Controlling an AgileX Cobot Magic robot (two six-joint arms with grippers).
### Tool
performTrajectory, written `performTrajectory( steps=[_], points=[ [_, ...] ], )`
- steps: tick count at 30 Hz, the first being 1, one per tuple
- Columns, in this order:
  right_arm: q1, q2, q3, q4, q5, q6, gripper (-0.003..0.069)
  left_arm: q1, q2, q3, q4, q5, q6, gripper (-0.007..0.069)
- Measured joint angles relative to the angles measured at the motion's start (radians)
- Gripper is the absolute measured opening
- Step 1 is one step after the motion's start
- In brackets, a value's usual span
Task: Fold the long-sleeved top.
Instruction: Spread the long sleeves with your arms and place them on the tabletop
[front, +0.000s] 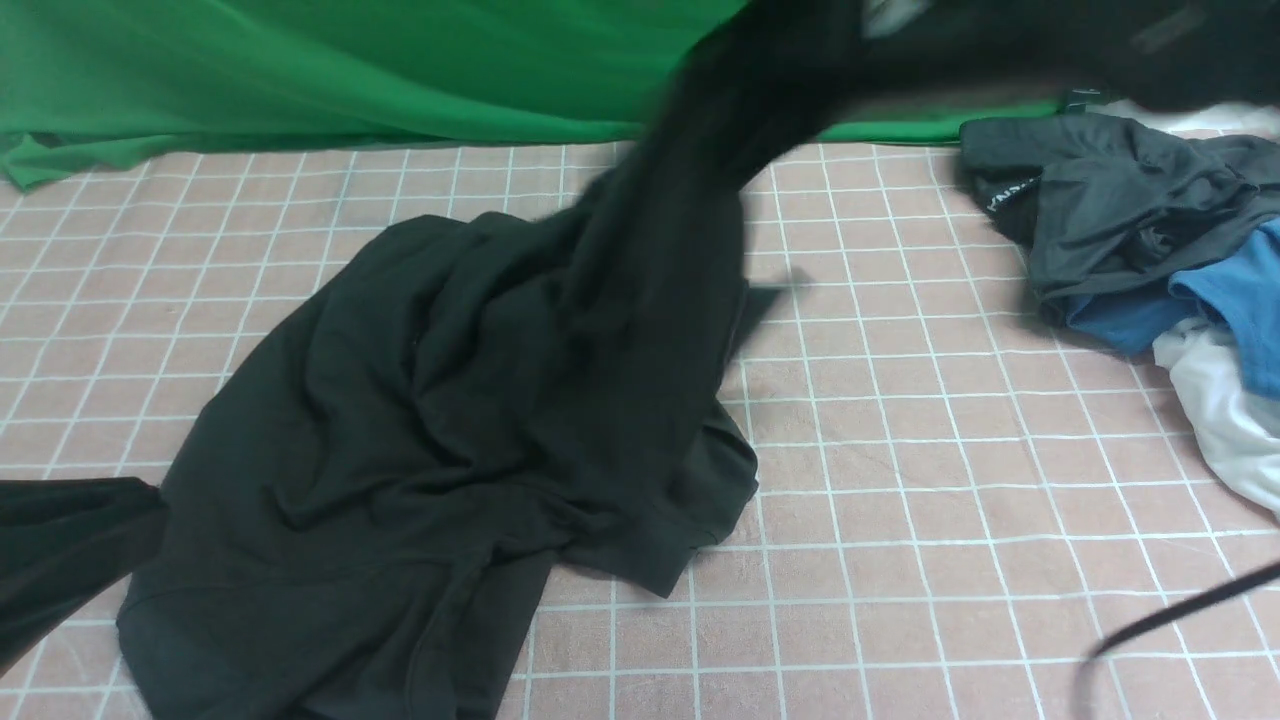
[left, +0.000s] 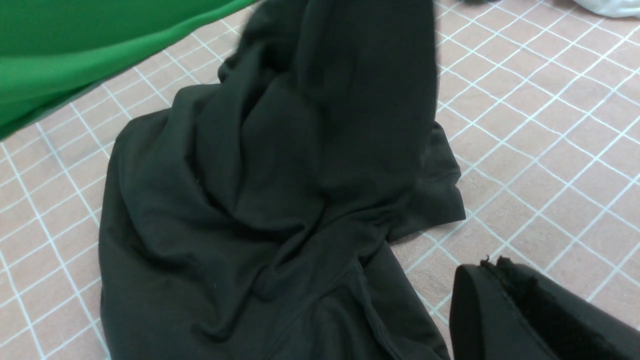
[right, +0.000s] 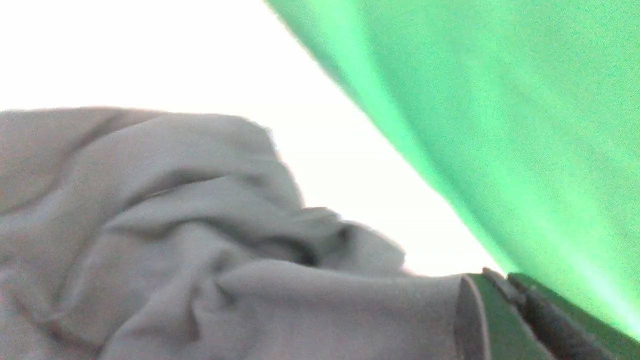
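FOLDING BEGINS: A pink-tiled worktop (front: 950, 480), backed along its far edge by a green drape (front: 300, 70), carries the long-sleeved top (front: 400, 430). The top sprawls crumpled across the left half, reaching to the near-left corner. One stretch of it rises in a blurred black column towards the far edge, apparently because the right claw (right: 505, 295) is clenched on the cloth up there. The lift looks meant to shake the heap open before any fold.

Spare clothes, a dark grey garment (front: 1130, 200), a blue shirt (front: 1230, 290) and white cloth (front: 1220, 410), are heaped at the right edge, well apart, seemingly parked out of the way.

The left claw (left: 495, 285) is pinched closed near the top's lower folds; no cloth is caught in it.

Only the front view shows the raised column's full climb and the spare heap. The left wrist view brings out the ribbing of a cuff (left: 440, 185) lying flat on the tiles. The right wrist view, badly washed out, shows bunched fabric running right up to its claw.
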Motion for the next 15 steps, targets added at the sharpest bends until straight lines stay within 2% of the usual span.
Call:
performTrajectory(
  steps=[8,15],
  points=[
    [-0.234,-0.166,0.000,0.000,0.141,0.035,0.0042,0.000,0.037,0.000,-0.004,0.000,0.020,0.0021],
    [-0.268,-0.190,0.000,0.006,0.222,0.045,0.0042,0.000,0.166,0.000,-0.070,0.000,0.078,0.0021]
  ],
)
